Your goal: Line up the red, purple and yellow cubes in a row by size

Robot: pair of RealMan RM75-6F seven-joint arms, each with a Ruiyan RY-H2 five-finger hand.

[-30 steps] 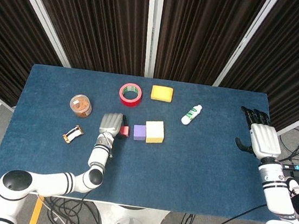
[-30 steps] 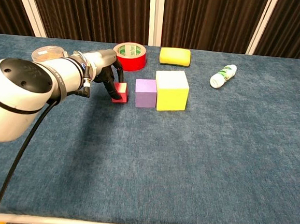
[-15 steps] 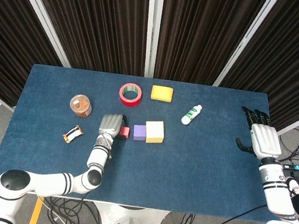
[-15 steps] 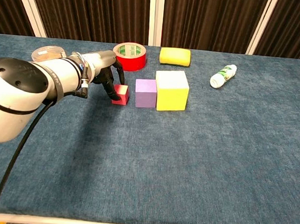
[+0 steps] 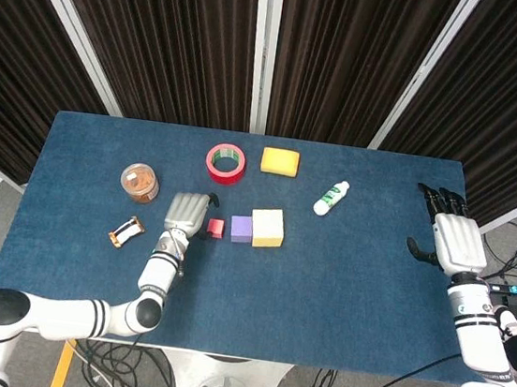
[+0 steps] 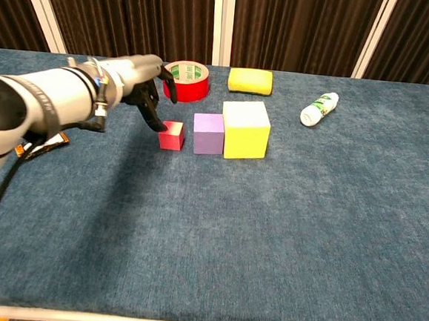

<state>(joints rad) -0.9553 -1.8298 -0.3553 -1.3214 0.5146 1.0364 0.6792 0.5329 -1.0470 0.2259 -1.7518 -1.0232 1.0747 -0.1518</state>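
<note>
- The red cube (image 6: 171,135), purple cube (image 6: 208,132) and yellow cube (image 6: 244,129) stand in a row mid-counter (image 6: 268,232), smallest at the left.
- Left hand (image 6: 150,87) hangs beside the red cube, fingers loose, holding nothing.
- Right hand (image 5: 452,240) lies spread and empty, well apart.
- They look light and rigid — likely foam; pinch opposite flat faces.

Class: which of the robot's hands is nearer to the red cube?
Left. The left hand hovers right beside the red cube, on its left; the right hand is open at the table's far right edge.
</note>
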